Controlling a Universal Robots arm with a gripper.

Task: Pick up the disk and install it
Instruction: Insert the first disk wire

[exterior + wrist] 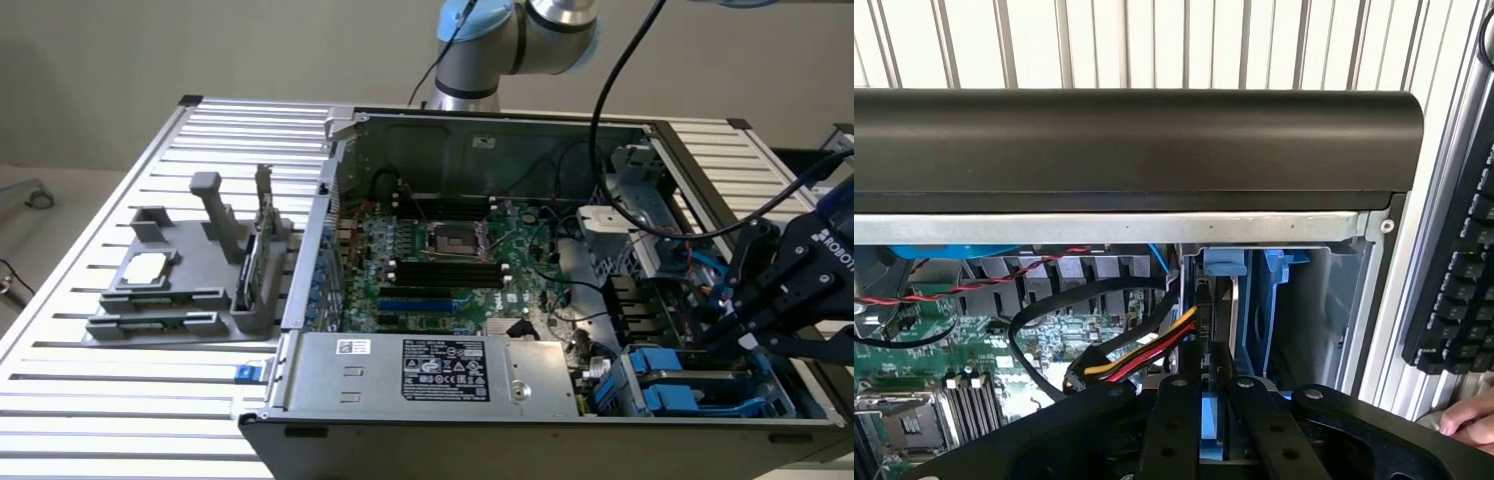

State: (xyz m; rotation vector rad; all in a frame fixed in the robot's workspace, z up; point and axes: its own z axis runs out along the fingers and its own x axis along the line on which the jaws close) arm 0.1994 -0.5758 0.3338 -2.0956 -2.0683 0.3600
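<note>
Gripper: the black gripper [723,335] reached down into the drive corner of the open computer case [441,150], at the exterior view's right.
Fingers: in the wrist view the gripper [1206,392] had its fingers [1174,425] drawn narrow, pinched on a thin blue-edged slab, the disk [1211,432].
Disk, look: it was seen edge-on, so only a bright blue strip of its rail showed between the fingers; its metal face and label could not be made out.
Disk, place: it was held upright in the grip, just over the drive bay [1274,300], close beside the case's side wall.
Cables: a red, yellow and black bundle [1144,355] ran just beside the fingers, and a black loop [1039,315] curved over the motherboard [964,350].
Bay from outside: blue drive carriers [667,385] sat in the near corner of the case, below the gripper.
Power-supply box: a grey labelled box [427,375] lay along the case's near edge, well apart from the gripper.
Motherboard: the green board [441,260] filled the middle of the case.
Table: a slatted metal table [240,120] carried the case and a grey fixture [174,290] at the exterior view's left.
Keyboard: a black keyboard [1459,280] lay outside the case wall.
</note>
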